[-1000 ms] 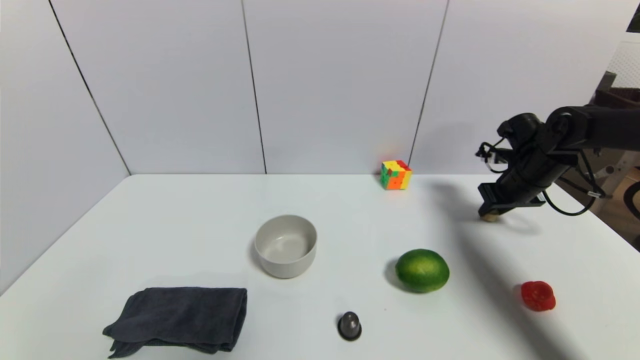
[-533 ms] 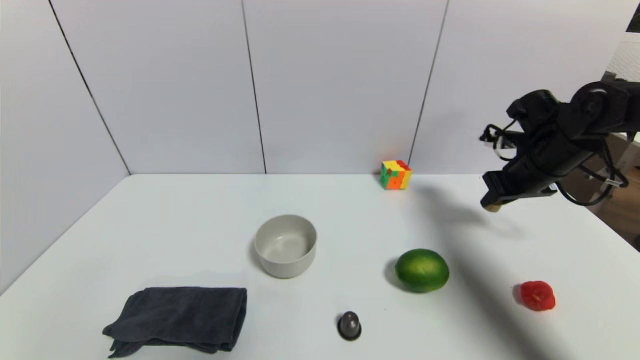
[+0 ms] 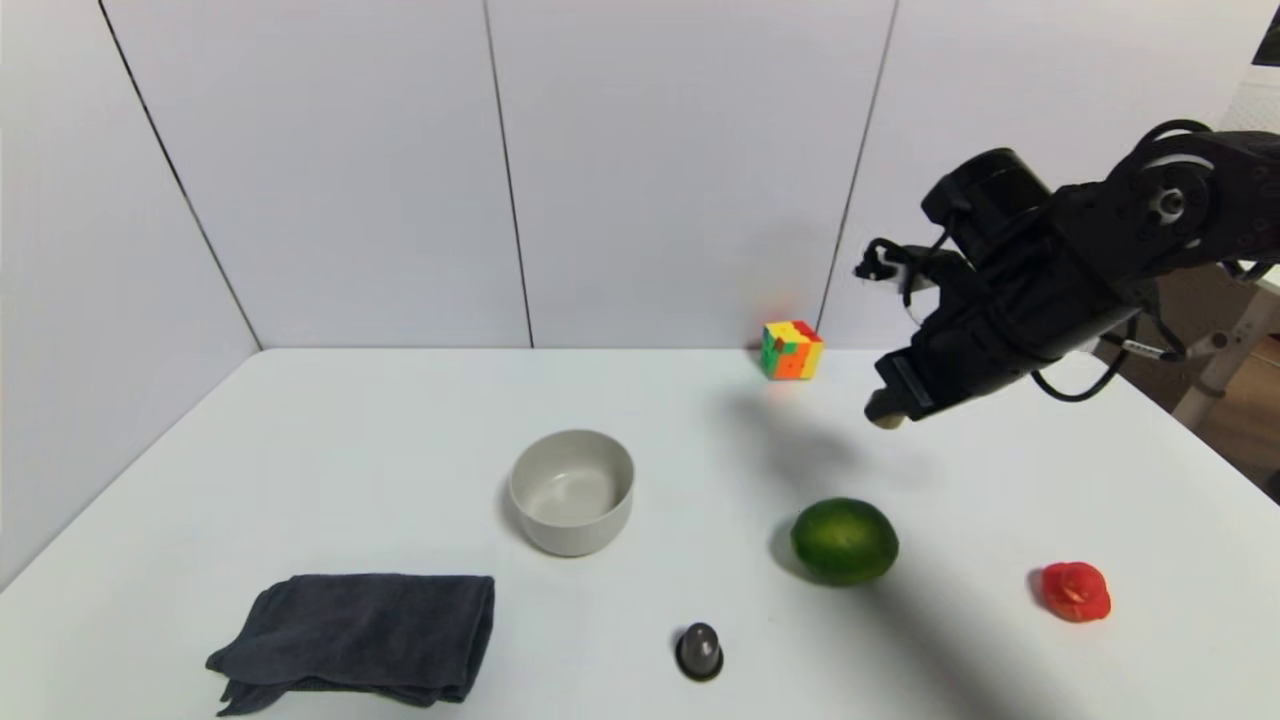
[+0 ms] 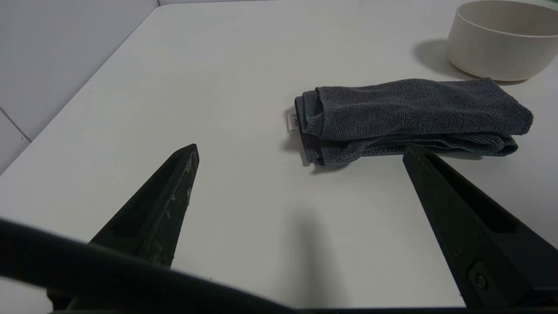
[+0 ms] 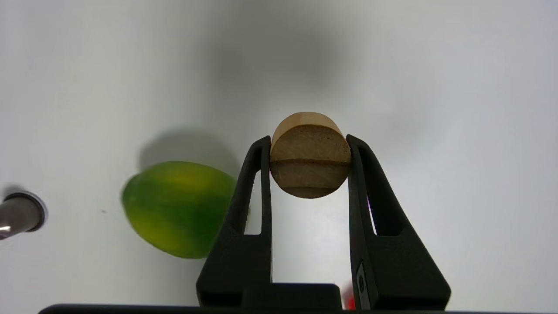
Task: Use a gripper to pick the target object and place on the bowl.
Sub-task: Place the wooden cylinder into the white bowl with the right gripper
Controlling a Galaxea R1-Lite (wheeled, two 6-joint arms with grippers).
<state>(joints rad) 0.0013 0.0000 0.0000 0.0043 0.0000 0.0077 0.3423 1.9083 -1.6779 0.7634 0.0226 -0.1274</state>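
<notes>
My right gripper (image 3: 890, 408) is shut on the target object (image 5: 310, 159), a small tan rounded lump with a flat wood-like face, and holds it in the air above the table, behind the green lime (image 3: 845, 541). The lump's tan tip shows at the fingertips in the head view (image 3: 886, 420). The light grey-beige bowl (image 3: 572, 490) stands empty at the table's middle, well to the left of the gripper. My left gripper (image 4: 301, 150) is open and empty, low over the table near the folded dark cloth (image 4: 409, 117); the bowl's side (image 4: 501, 41) shows beyond the cloth.
A dark grey cloth (image 3: 360, 640) lies at the front left. A small dark grey dome (image 3: 699, 651) sits at the front, a red lumpy object (image 3: 1076, 591) at the front right, a coloured cube (image 3: 792, 350) at the back wall. The lime also shows in the right wrist view (image 5: 178, 209).
My right gripper has lifted the tan lump off the table at the right and carried it up and leftward, toward the table's middle. The left arm has not moved.
</notes>
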